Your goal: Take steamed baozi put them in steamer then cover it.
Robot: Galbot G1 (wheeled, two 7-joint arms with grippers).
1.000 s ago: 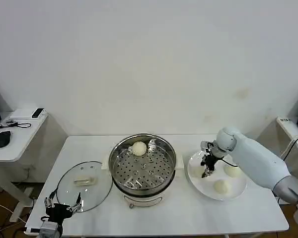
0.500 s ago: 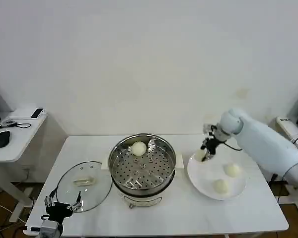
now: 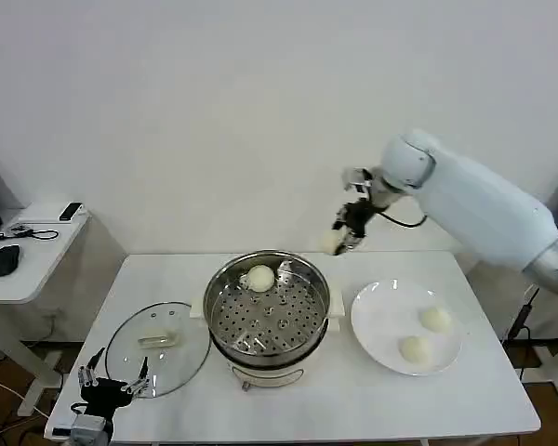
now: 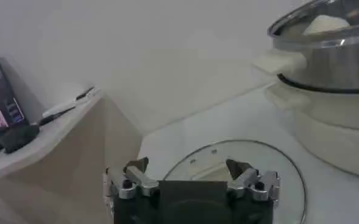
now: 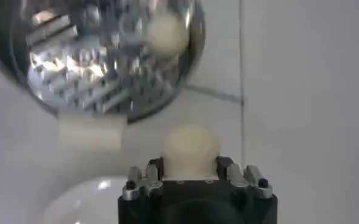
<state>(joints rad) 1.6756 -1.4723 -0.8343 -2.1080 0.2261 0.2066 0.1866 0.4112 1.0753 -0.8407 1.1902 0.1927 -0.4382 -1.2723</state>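
My right gripper (image 3: 339,238) is raised above the table's back, right of the steamer (image 3: 268,302), shut on a cream baozi (image 3: 331,242); the wrist view shows that baozi (image 5: 189,149) between the fingers. One baozi (image 3: 260,277) lies in the steel steamer basket (image 5: 106,55) at its back. Two more baozi (image 3: 435,319) (image 3: 414,349) rest on the white plate (image 3: 381,325). The glass cover (image 3: 158,347) lies flat on the table left of the steamer. My left gripper (image 4: 188,173) is open, parked low at the front left, just before the cover (image 4: 240,176).
A side desk (image 3: 28,251) with a mouse and phone stands at the far left. The steamer's white pot base (image 4: 331,122) sits mid-table. Bare tabletop lies in front of the steamer and plate.
My right gripper lifted a baozi off the plate and carried it up and left toward the steamer. The plate went from three baozi to two. The left arm stayed put.
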